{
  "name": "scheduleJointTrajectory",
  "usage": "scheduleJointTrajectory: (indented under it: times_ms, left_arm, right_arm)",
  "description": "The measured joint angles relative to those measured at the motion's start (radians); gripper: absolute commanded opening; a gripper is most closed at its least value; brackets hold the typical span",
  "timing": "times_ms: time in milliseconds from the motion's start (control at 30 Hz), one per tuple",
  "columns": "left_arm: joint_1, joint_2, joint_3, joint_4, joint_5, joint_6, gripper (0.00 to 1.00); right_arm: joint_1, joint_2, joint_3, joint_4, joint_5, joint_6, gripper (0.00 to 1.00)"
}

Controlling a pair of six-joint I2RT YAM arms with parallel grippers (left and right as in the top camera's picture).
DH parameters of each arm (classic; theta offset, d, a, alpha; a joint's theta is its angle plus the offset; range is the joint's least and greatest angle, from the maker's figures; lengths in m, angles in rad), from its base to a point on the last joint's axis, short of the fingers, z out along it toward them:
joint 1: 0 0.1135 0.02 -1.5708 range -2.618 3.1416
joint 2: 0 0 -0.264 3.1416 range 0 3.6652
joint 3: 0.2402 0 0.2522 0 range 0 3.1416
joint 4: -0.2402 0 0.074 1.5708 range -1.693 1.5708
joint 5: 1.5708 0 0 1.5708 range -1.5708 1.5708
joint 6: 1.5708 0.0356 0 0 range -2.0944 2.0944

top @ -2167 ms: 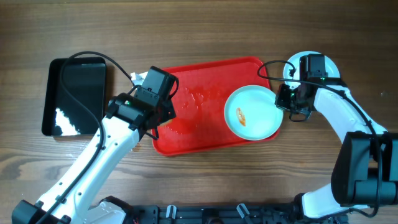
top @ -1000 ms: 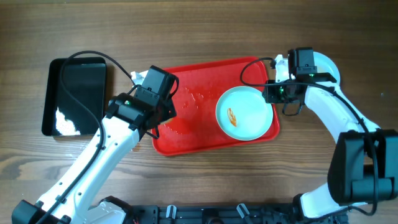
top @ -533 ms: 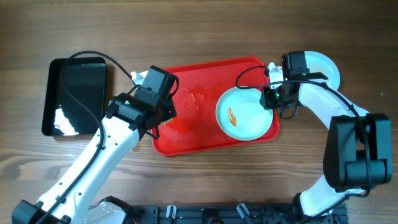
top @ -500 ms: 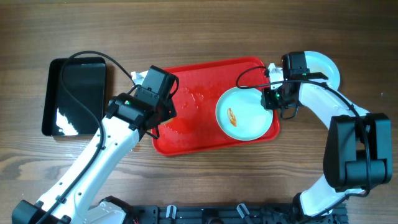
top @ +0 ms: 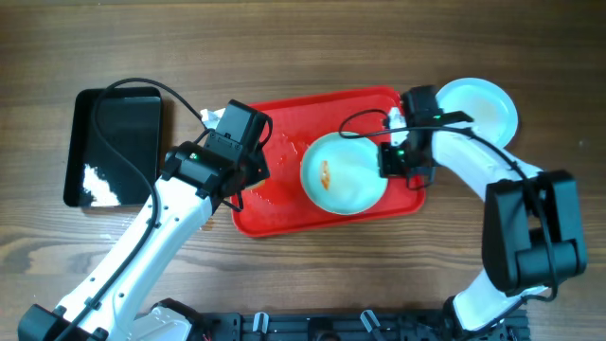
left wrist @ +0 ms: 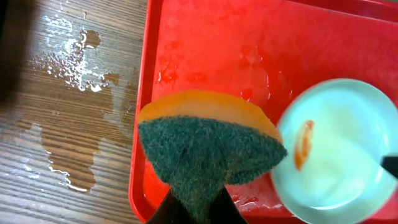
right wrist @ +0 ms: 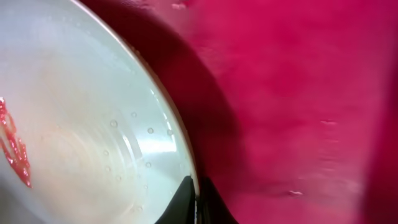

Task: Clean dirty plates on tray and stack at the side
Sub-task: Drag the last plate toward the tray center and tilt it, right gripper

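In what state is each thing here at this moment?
red tray, wet.
smeared plate, dirty, rim pinched.
second plate, off the red tray.
sponge, folded, held.
left gripper, jaws shut on sponge.
right gripper, jaws shut on smeared plate.

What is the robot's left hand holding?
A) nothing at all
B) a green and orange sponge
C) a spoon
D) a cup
B: in the left wrist view the left gripper is pinched shut on a green and orange sponge, held over the red tray next to the smeared plate.
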Motion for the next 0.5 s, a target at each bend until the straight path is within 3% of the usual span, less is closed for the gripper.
scheduleJointTrajectory:
  times_ms: [400,500]
  left_arm:
    - [0.0,0.0,0.0,0.001,0.012,0.0,0.04]
    - [0.0,0.0,0.0,0.016,0.02,0.0,0.04]
  right_arm:
    - [0.145,-0.002,-0.039,0.135,0.006,0.23,0.14]
    - [0.145,-0.002,-0.042,0.165,0.01,0.277,0.04]
